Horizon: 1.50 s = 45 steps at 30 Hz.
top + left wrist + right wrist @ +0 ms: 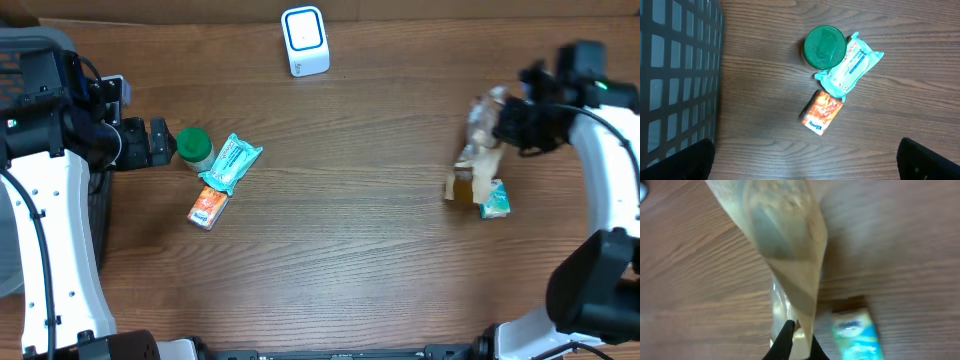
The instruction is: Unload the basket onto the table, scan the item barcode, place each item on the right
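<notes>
My right gripper (512,126) is shut on a clear, tan-tinted plastic bag (484,128) and holds it above the table at the right. In the right wrist view the bag (790,245) hangs from the closed fingertips (786,339) of the gripper (797,344). The white scanner with a blue square (305,40) stands at the back centre. My left gripper (160,143) is open beside a green-lidded jar (194,147), with nothing between its fingers. In the left wrist view that gripper (807,170) shows only its two dark fingertips (690,160) at the bottom corners.
A teal packet (232,162) leans on the jar (824,47), with an orange packet (208,208) just in front. Under the held bag lies a small teal packet (495,200). A black mesh basket (670,75) stands at the far left.
</notes>
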{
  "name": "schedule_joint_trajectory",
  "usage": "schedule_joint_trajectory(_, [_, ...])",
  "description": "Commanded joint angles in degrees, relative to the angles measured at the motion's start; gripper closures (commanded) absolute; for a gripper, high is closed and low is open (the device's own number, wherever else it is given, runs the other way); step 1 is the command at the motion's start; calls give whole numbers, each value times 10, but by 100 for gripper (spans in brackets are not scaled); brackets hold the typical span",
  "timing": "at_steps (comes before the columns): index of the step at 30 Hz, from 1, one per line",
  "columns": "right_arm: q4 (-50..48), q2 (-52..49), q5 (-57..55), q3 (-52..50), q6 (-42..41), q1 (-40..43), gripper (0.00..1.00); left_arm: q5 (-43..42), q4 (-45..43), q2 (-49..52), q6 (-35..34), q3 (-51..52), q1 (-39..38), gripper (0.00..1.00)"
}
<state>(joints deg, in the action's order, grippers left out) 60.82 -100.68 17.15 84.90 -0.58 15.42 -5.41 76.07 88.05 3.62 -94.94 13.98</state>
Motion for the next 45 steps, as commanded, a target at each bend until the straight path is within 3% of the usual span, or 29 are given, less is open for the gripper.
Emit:
schedule_joint_trajectory(1, [-13, 7, 51, -40, -43, 57, 95, -6, 0, 0, 9, -1, 3, 0])
schedule_joint_trajectory(5, [8, 7, 63, -48, -85, 100, 62, -6, 0, 0, 9, -1, 2, 0])
schedule_joint_trajectory(9, [27, 7, 70, -46, -85, 105, 7, -6, 0, 0, 9, -1, 3, 0])
schedule_joint_trajectory(10, [28, 7, 72, -43, -85, 103, 0, -6, 0, 0, 9, -1, 3, 0])
schedule_joint_trajectory(15, [76, 9, 87, 8, -86, 82, 0, -6, 0, 0, 9, -1, 3, 0])
schedule_joint_trajectory(20, [106, 13, 87, 53, -86, 3, 0, -6, 0, 0, 9, -1, 3, 0])
schedule_joint_trajectory(30, [47, -10, 63, 51, -91, -174, 0, -6, 0, 0, 9, -1, 3, 0])
schedule_joint_trajectory(40, [-21, -55, 61, 50, -160, -226, 7, -6, -1, 0, 9, -1, 3, 0])
schedule_joint_trajectory(45, [-23, -67, 28, 50, -159, -245, 8, -9, -72, 0, 6, -1, 2, 0])
